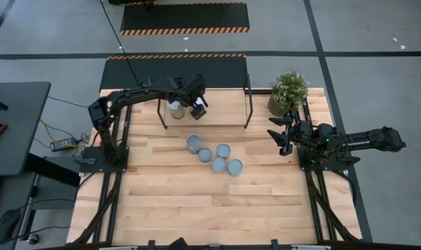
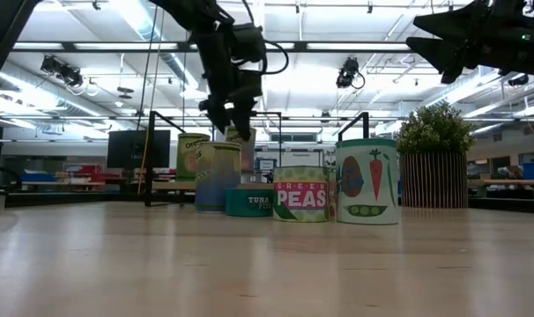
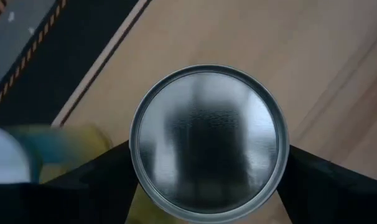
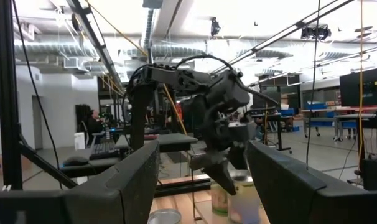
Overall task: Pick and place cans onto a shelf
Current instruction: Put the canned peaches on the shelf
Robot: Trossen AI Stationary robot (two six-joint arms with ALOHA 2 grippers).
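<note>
- Gripping a can, left gripper sits over the shelf at the table's far edge; dark fingers press both sides of the can's round rim.
- Held can: smooth silvery lid w/ raised ring, dull reflection in the middle; pale label shows in the low view.
- 2nd can, blurred, yellow-green side, stands just beside it on the shelf board.
- Shelf: light wood board, thin black metal posts, upright.
- Five more cans clustered mid-table, grey round tops, touching or nearly so. Low view shows printed labels: green "PEAS" can, taller can w/ carrot picture, short teal tuna tin.
- Table: pale wood planks, visible grain, black frame at the sides.
- Right gripper waits near the table's right edge, fingers spread wide, nothing between them, well apart from the cans.
- Potted plant: bushy green leaves, ribbed round pot, far right corner.
</note>
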